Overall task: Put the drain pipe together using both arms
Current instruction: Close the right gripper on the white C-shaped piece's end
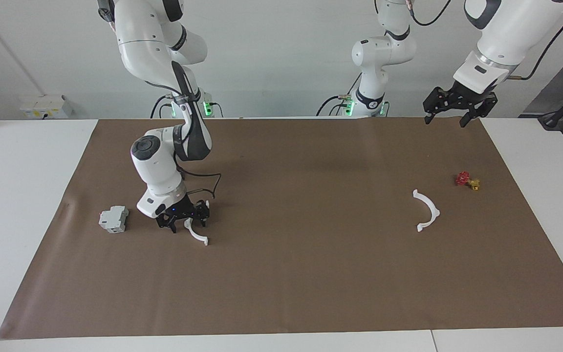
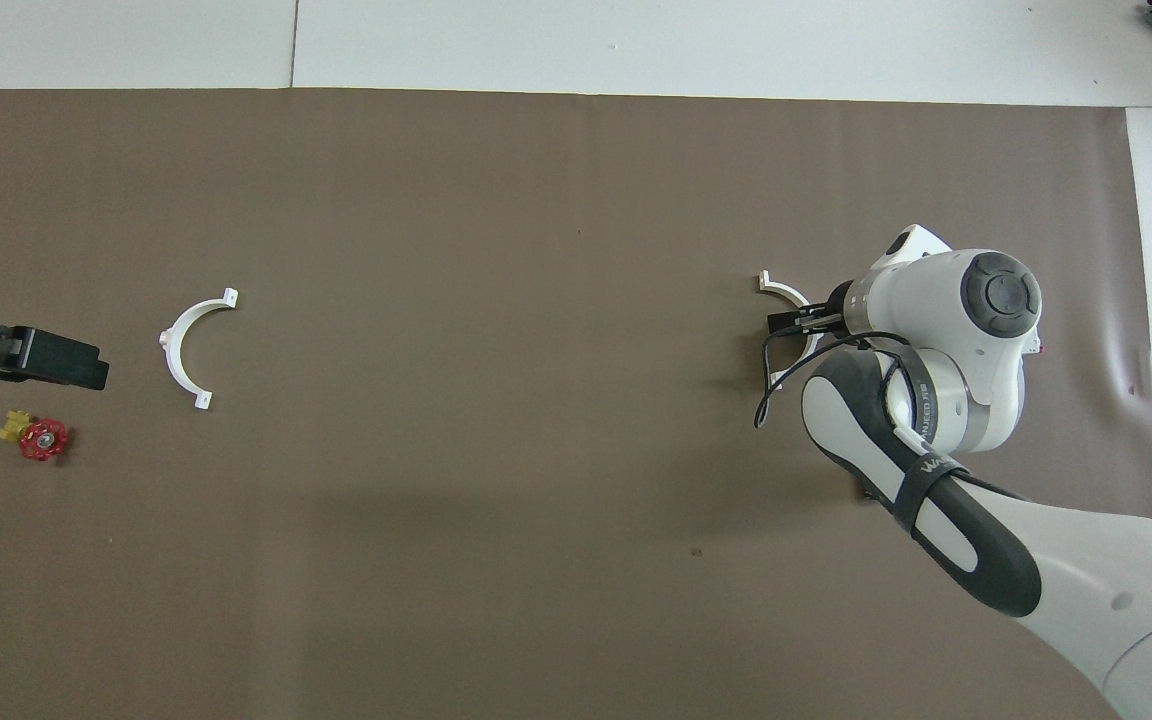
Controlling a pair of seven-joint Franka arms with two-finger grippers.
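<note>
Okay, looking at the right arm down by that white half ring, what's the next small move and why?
Probably close the right gripper on the half-ring: its open fingers sit low, astride the piece's middle on the brown mat. The left gripper waits, raised.

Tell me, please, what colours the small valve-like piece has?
The valve-like piece is red with a yellow-gold body, clearest in the overhead view.

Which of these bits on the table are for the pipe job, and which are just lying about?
For the job: half-ring by the right gripper; half-ring toward the left arm's end.
Lying about: grey block; red-and-gold valve piece.
</note>
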